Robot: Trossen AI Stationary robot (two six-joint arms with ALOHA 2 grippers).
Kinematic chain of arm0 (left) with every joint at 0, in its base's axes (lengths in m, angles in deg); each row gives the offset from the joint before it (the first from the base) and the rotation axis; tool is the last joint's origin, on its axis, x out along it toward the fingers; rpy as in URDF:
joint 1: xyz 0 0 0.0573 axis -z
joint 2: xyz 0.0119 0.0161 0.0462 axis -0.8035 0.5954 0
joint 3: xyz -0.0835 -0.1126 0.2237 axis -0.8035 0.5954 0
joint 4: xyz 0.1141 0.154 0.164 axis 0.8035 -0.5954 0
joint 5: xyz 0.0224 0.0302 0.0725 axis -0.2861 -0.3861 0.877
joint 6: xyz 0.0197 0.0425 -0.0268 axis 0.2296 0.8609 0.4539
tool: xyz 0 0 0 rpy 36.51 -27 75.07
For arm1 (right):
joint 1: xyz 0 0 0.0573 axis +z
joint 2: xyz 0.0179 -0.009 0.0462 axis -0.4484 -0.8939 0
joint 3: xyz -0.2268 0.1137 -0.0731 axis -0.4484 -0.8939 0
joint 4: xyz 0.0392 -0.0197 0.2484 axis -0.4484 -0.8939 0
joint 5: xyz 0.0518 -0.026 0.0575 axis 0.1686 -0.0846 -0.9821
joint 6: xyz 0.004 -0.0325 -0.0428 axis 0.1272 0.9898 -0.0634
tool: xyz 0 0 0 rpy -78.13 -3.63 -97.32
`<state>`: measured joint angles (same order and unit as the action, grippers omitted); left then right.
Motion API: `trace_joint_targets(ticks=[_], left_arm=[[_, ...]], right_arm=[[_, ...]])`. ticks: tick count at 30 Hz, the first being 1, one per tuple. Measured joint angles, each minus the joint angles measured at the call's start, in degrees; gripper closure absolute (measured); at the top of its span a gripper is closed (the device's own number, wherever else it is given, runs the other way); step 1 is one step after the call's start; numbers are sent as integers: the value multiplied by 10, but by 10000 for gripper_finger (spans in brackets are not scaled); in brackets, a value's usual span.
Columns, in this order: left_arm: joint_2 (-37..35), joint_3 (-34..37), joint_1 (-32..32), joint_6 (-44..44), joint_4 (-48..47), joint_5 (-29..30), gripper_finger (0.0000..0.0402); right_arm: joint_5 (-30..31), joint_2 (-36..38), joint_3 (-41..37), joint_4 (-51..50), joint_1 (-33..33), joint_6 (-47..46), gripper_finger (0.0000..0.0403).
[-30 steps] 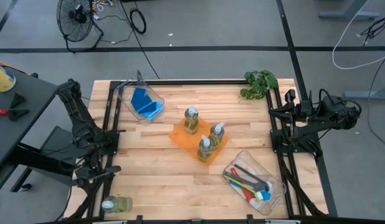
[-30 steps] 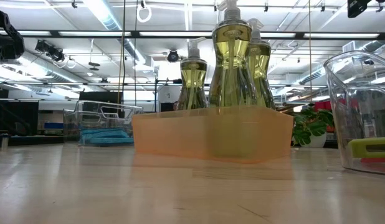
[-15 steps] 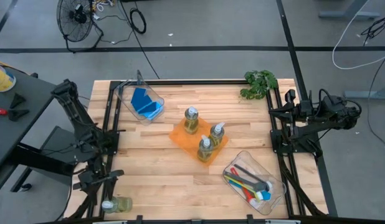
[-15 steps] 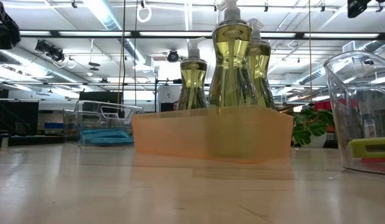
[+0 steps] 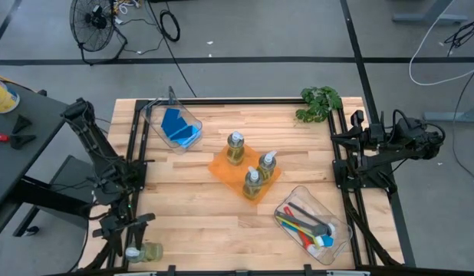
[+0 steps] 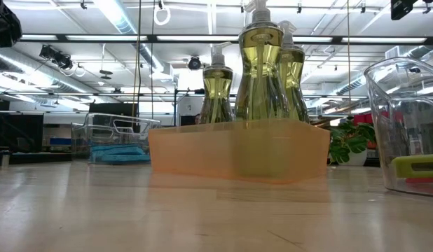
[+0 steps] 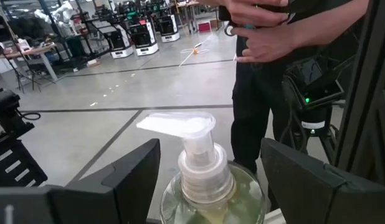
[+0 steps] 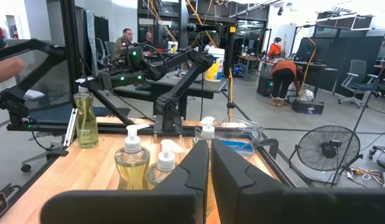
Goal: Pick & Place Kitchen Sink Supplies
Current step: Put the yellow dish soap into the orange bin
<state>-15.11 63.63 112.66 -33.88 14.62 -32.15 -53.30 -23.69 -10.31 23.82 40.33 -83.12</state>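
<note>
Now lower than a moment before over the near-left corner of the bench [image 5: 199, 222], the left gripper [image 5: 123, 227], with jaws spread wide on both sides of the lone pump bottle [image 5: 141, 251] and not yet closed on it; probably means the grasp of the last bottle for the orange tray [image 5: 220, 169]. Parked at the right edge, the right gripper [image 8: 210, 155], jaws pressed together and empty. Around: grey workshop floor, a person [image 7: 267, 93] standing close, a fan [image 5: 95, 19].

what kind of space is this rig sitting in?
Looks like a large robotics lab or workshop: more robot arms on stands behind the table, ceiling strip lights over an open concrete floor, a floor fan, and people at workstations.
</note>
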Motion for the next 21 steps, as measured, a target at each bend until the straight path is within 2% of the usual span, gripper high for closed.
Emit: trace_joint_targets(ticks=[16, 21], left_arm=[[33, 0, 0, -6, 34, -13, 119], [33, 0, 0, -11, 34, -19, 151]], right_arm=[[0, 0, 0, 0, 0, 0, 382], [0, 0, 0, 0, 0, 0, 382]])
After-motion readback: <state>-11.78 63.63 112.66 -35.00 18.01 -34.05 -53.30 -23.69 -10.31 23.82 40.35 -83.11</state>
